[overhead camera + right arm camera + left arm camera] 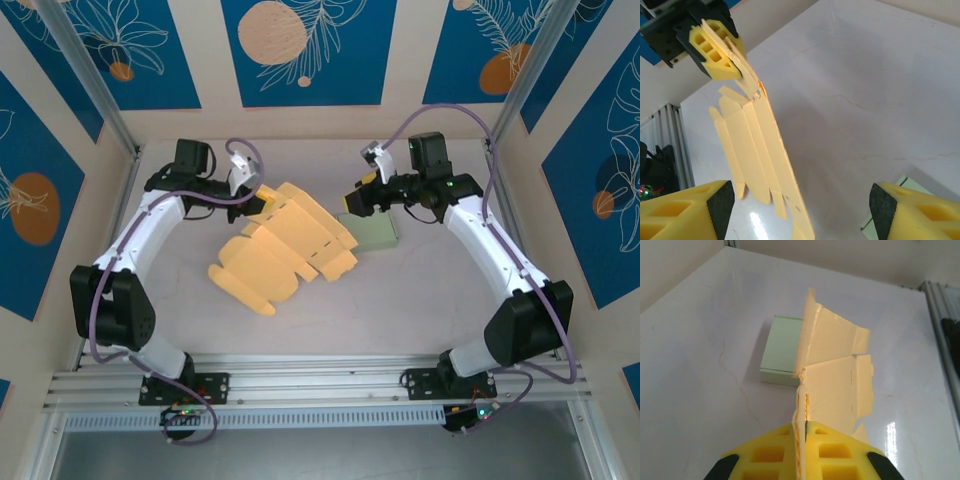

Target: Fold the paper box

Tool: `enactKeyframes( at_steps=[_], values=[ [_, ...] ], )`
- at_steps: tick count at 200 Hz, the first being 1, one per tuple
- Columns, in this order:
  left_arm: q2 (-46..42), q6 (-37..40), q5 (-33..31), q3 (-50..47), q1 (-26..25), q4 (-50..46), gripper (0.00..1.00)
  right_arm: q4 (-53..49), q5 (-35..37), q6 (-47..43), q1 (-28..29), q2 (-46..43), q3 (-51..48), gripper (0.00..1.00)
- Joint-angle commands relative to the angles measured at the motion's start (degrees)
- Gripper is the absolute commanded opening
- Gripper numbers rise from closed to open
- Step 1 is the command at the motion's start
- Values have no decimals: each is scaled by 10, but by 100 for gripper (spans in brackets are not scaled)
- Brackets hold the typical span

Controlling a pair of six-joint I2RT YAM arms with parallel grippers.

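Looking at a flat, die-cut paper box in pale yellow card, opened out as a blank near the middle of the tabletop, with its far-left edge lifted and the near flaps down on the surface. Gripped at that raised edge by the left tool, closed tight on a thin edge of card, seen edge-on from the left wrist. Flanked on the other side by the right tool, spread wide and holding nothing, hovering just beside the blank's right edge and above a thin green block. Cannot tell whether touching that block or merely overlapping it from above. Judged very light, thin and springy: likely to flop and bow between supports rather than keep a shape, and to slide easily over the smooth tabletop if pushed without a counter-hold. Probably easy to crease or tear at the small tabs and along the scored lines, so best not pinched there. Better to take hold on a broad panel edge, close beside a score line, with pads flat across the card, folding against the other tool's grip. Worth keeping pulls gentle and in line with the sheet, to avoid buckling or ripping at the one pinched edge.
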Motion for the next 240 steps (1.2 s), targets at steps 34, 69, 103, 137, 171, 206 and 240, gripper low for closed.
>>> enactKeyframes(
  at_steps=[34,69,103,137,171,206,240],
  values=[
    [-50,-88,76,-70,13,126,0,52,-51,11,22,41,-31,74],
    [-59,-85,83,-86,14,136,0,43,-24,-22,58,95,-25,68],
    [-70,-95,62,-104,17,156,0,36,-11,-34,72,116,-18,39],
    [-88,-122,17,-137,19,189,3,30,153,-56,119,97,-2,4],
    [-146,-194,-66,-228,25,299,76,-15,361,-136,196,123,49,0],
    [-238,-192,-146,-292,40,384,83,-58,445,-220,236,171,103,0],
    [-242,-46,-151,-254,40,287,83,-62,481,-283,266,221,126,0]
  ],
)
